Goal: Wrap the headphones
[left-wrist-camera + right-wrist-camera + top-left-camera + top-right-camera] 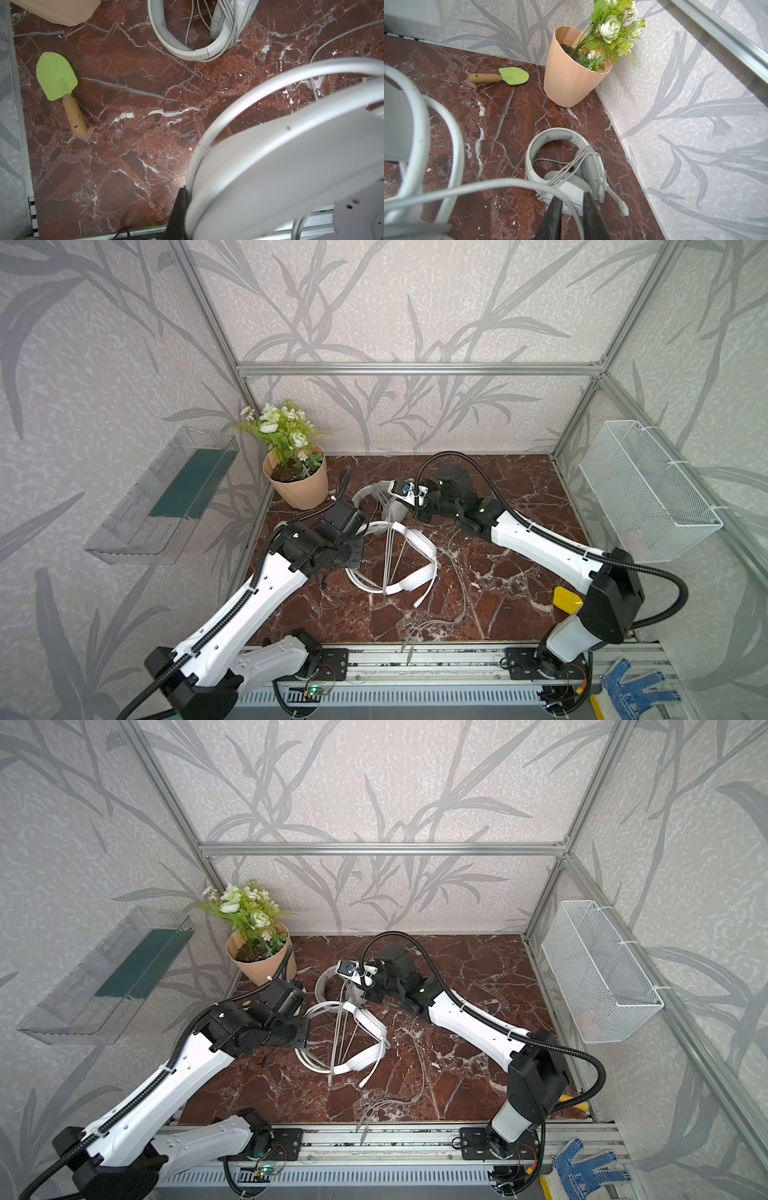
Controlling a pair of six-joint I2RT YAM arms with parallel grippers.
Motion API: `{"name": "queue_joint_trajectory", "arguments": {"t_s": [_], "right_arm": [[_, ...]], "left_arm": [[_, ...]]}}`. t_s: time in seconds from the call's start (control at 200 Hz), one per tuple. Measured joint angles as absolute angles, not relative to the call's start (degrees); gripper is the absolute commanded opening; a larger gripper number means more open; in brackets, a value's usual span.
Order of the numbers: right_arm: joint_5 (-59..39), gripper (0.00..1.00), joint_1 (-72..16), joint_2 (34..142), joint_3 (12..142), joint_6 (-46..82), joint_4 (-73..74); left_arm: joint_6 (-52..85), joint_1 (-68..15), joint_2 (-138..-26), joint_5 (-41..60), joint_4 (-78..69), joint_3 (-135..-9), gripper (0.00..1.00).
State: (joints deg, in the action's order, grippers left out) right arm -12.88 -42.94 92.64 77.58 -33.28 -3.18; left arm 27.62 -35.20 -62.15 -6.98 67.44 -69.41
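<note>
While left jaws clamp white headset (291,166), right jaws gape slightly, cable (508,182) between; grey headset (591,171) just beyond.

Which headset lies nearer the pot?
The greyish padded headset, right beside the pot at the back; the glossy white headset lies further forward, mid-table.

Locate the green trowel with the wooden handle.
Both wrist views show the trowel lying flat on the marble table by the left wall, near the peach flower pot.
</note>
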Motion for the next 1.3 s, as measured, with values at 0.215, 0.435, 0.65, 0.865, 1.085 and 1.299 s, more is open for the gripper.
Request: {"name": "queue_joint_trajectory", "arguments": {"t_s": [0.215, 0.435, 0.65, 0.865, 1.085, 1.299], "right_arm": [[-12.45, 0.42, -42.76, 91.92, 76.16, -32.62, -2.79], [-12.08, 0.46, -42.30, 90.00, 73.25, -31.46, -1.32], [-11.75, 0.59, -41.50, 87.99, 70.52, -29.34, 1.30], [-10.55, 0.66, -40.42, 85.03, 66.78, -25.36, 6.28], [-7.33, 0.69, -38.74, 83.13, 63.75, -20.12, 11.31], [-7.70, 0.77, -35.35, 82.87, 59.66, -12.97, 16.88]], "left_arm": [[27.86, -35.20, -61.08, -9.39, 68.47, -69.41, 0.00], [28.03, -35.20, -60.90, -11.92, 69.47, -70.30, 0.00], [27.99, -35.20, -60.86, -12.78, 70.32, -72.84, 0.00], [28.01, -35.20, -60.95, -12.03, 70.48, -73.17, 0.00], [28.08, -35.20, -60.69, -9.15, 69.78, -73.17, 0.00], [28.80, -35.20, -58.19, -6.09, 68.53, -73.30, 0.00]]}}
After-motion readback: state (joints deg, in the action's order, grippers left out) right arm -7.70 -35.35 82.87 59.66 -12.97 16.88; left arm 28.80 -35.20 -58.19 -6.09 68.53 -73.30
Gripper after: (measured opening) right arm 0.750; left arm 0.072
